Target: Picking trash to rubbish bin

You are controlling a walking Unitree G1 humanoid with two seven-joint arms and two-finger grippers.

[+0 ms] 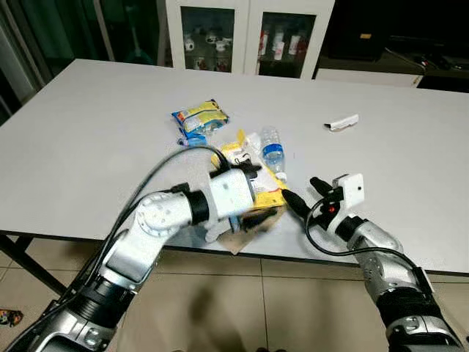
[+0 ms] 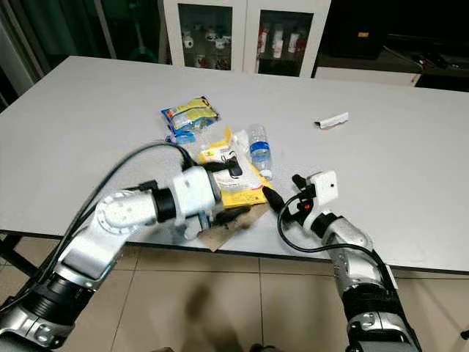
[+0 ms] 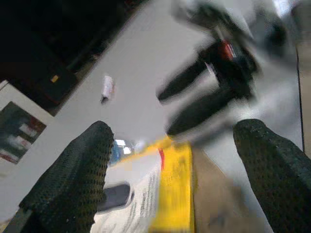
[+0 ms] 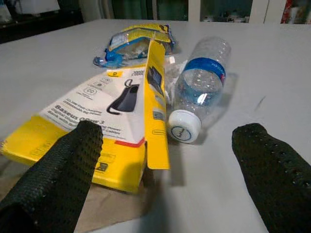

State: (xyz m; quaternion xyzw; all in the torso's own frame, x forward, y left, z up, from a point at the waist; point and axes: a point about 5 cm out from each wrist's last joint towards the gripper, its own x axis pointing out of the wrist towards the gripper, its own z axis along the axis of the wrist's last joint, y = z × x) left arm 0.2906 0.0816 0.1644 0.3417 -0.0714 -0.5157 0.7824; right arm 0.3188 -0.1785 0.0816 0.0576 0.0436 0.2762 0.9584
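left gripper (image 1: 260, 196) wide over yellow box (image 4: 104, 119), no contact | right gripper (image 1: 308, 194) wide, near table (image 1: 88, 147) edge

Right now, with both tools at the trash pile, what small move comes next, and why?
Probably turn the left tool downward and lower it, still open, toward the trash: its open fingers are well above the yellow box, pointing sideways. The right tool sits open beside it, facing the bottle.

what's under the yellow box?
A flat brown piece of cardboard lies under the yellow box, sticking out at its near edge by the table rim. How far it runs beneath the box is hidden.
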